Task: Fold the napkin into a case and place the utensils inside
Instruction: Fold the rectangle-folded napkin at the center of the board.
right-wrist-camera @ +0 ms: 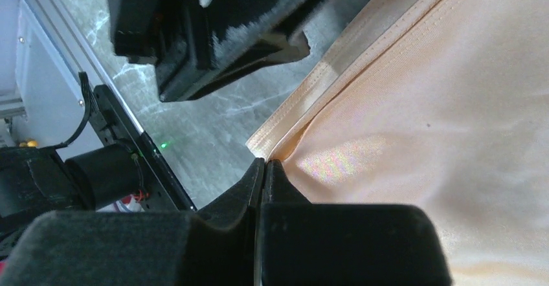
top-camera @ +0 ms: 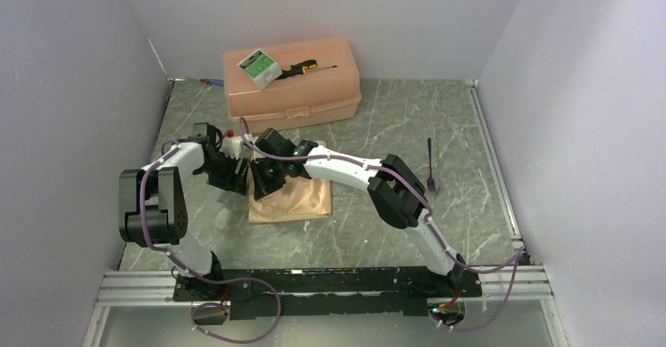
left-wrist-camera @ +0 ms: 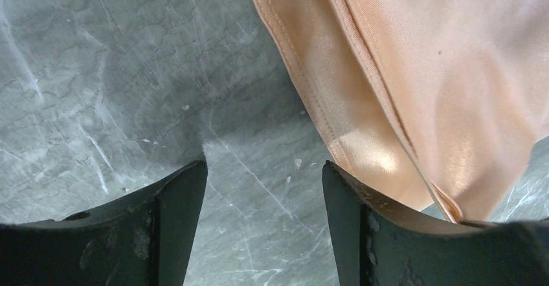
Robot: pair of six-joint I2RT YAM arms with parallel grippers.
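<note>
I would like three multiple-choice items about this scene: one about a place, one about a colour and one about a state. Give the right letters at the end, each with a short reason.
1. Where does the fork lie?
A. on the lid of the plastic box
B. on the table, to the right of the napkin
C. on top of the napkin

2. What colour is the napkin?
A. green
B. white
C. peach-orange

3. How do the fingers of the left hand stand?
A. open, with only bare table between them
B. shut on the fork
C. shut flat, with nothing between them

Answers:
1 B: the top view shows the fork alone on the table, well apart from the cloth.
2 C: all three views show the cloth as peach-orange.
3 A: the left wrist view shows a wide gap, with the napkin lying beside one finger.
</note>
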